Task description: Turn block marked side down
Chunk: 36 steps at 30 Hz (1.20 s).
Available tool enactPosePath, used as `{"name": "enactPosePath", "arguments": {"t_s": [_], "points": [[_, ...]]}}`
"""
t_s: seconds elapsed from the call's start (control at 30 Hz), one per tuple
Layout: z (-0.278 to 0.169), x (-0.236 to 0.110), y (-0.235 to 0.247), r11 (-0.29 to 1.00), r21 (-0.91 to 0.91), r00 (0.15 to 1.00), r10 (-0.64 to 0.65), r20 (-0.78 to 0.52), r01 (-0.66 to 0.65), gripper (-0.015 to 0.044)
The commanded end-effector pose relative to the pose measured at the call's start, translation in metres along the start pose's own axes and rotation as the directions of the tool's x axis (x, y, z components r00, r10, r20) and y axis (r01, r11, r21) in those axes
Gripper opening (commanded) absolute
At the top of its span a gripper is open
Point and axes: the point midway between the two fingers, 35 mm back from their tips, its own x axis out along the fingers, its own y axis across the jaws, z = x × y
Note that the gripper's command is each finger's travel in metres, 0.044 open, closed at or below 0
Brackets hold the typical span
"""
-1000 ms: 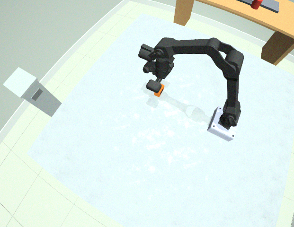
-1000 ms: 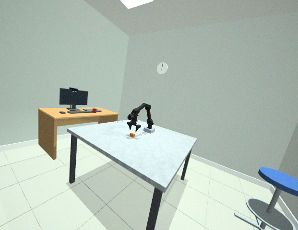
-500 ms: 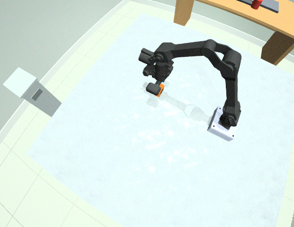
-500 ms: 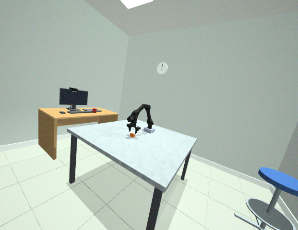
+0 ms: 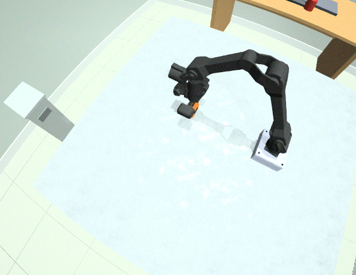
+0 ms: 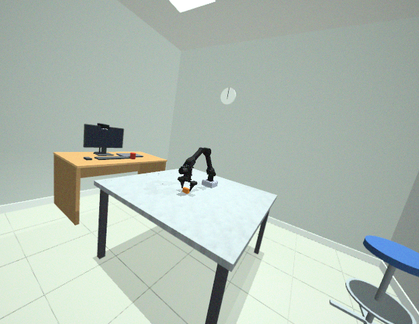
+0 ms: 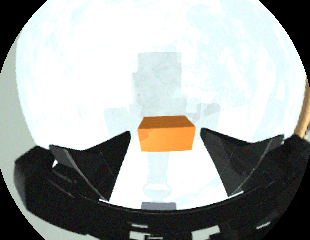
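From the top view, the arm (image 5: 261, 77) reaches from its pale base block (image 5: 259, 153) in an arch toward the middle of the bench (image 5: 142, 207), and its wrist points straight down. The jaws (image 5: 188, 110) hang wide open around the orange block (image 5: 195, 108); one dark finger covers most of the block, so only a narrow orange strip shows beside it. The block lies well apart from every edge of the bench, and the pale surface stretches wide on all sides of it. A grey box (image 5: 38, 110) stands on the floor beyond one edge, and a wooden desk (image 5: 335, 56) crosses the upper corner. From the exterior view, the bench (image 6: 237, 223) stands on dark legs, with the arm (image 6: 202, 160) near its far side. The jaws (image 6: 187, 185) are low over the orange block (image 6: 185, 190), which rests on the surface well away from the base block (image 6: 209, 183). Much room lies between the block and the near edge. The wooden desk (image 6: 73, 167) with a monitor (image 6: 102, 136) stands behind, and a blue stool (image 6: 394, 258) at the right. From the wrist view, the orange block (image 7: 166, 134) sits in the middle between the two dark fingers, with a pale gap on each side, so the jaws are released and grip nothing. I cannot tell which face carries the mark.
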Motion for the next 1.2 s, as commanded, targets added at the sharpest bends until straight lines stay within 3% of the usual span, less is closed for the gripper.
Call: {"name": "enactPosePath", "arguments": {"t_s": [0.0,0.13,0.83,1.0,1.17], "points": [[-0.002,0.003,-0.001,1.000,0.001,1.000,-0.006,-0.005,0.006,0.0387],[-0.002,0.003,-0.001,1.000,0.001,1.000,-0.006,-0.005,0.006,0.0282],[-0.002,0.003,-0.001,1.000,0.001,1.000,-0.006,-0.005,0.006,0.0142],[-0.002,-0.022,-0.001,1.000,0.000,1.000,-0.006,-0.004,0.006,0.0011],[-0.002,-0.027,-0.001,1.000,0.001,1.000,-0.006,-0.004,0.006,0.0000]]}}
